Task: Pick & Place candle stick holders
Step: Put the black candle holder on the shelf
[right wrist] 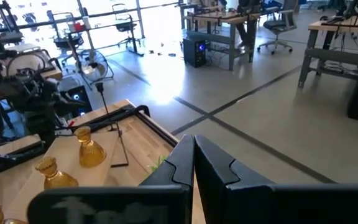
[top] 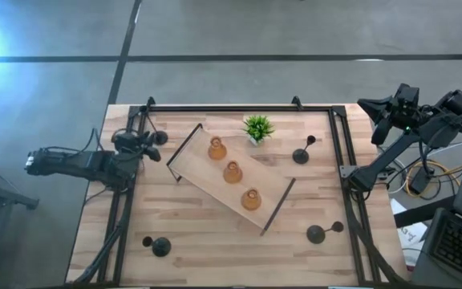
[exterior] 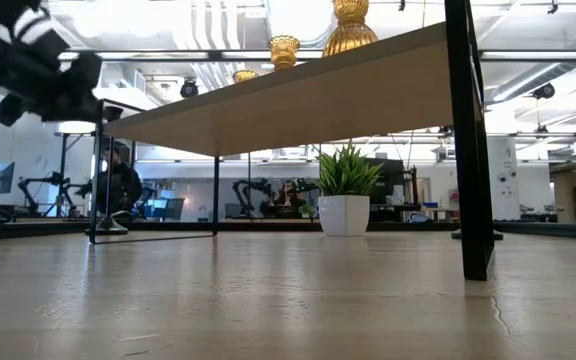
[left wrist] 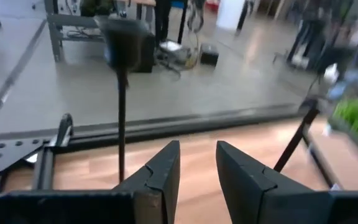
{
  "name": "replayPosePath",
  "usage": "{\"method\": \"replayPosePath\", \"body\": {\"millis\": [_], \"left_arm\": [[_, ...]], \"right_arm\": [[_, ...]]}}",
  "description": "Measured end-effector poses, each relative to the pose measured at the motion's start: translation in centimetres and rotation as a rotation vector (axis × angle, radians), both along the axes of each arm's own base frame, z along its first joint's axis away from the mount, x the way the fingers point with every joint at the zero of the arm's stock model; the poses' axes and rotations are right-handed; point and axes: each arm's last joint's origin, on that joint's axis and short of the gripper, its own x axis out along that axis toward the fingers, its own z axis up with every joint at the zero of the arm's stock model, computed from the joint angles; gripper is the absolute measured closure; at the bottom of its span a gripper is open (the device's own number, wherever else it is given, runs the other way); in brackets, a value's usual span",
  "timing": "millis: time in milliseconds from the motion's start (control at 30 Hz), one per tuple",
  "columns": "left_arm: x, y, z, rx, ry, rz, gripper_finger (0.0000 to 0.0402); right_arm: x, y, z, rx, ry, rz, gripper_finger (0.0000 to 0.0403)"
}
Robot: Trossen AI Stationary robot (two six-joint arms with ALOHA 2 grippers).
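Amber glass on pale wood marks the finished share of the work in the high view: three amber holders [top: 233, 172] stand in a row on the wooden tray [top: 192, 172], which lies askew at mid-table; the left gripper [top: 152, 141] sits just beyond the tray's near handle, and a black holder [top: 160, 137] shows at its fingertips, not carried; three more black holders stand upright on the table, one [top: 303, 151] across the tray from that gripper, past the potted plant [top: 257, 128], one [top: 323, 232] at the far corner and one [top: 156, 245] well behind it. The right gripper [top: 391, 109] waits off the table edge, fingers pressed together and empty.

Low view: the tray's underside fills the frame, amber holders on top; a dark arm hangs raised at the upper corner; the plant stands beyond.

Left wrist view: the jaws stand partly apart with daylight between them; a thin black stem and cup rise beside one finger [left wrist: 160, 177]; the pads do not pinch it.

Right wrist view: closed fingers, tray and amber holders ahead.

Judgement: no holder is being transported; next, the left gripper draws back empty, leaving the black holder standing clear of the amber row, which crowds the tray's centre line.
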Motion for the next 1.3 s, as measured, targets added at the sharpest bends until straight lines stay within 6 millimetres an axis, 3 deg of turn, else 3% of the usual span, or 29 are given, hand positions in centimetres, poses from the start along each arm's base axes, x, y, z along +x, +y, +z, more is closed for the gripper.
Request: {"method": "replayPosePath", "body": {"millis": [133,467,733,1167,1300], "left_arm": [[0.1,0.0,-0.6,0.008,0.023,0.007,0.0277],[0.2,0.3,-2.5,0.146,0.062,0.191,0.0181],[0.8,0.6,-4.1,0.130,0.058,0.191,0.0190],[1.8,3.3,-2.8,0.160,0.112,0.272,0.0193],[1.8,4.4,-2.8,0.117,0.095,0.217,0.0193]], "right_arm": [[-0.2,-0.2,0.0,0.020,-0.016,-0.003,0.0394],[-0.6,-0.6,-0.1,0.044,-0.037,-0.007,0.0394],[-0.8,-0.7,-0.1,0.038,-0.041,-0.011,0.0394],[-0.9,-0.9,-0.1,0.027,-0.048,-0.023,0.0394],[-0.9,-0.9,-0.1,0.024,-0.046,-0.022,0.0394]]}}
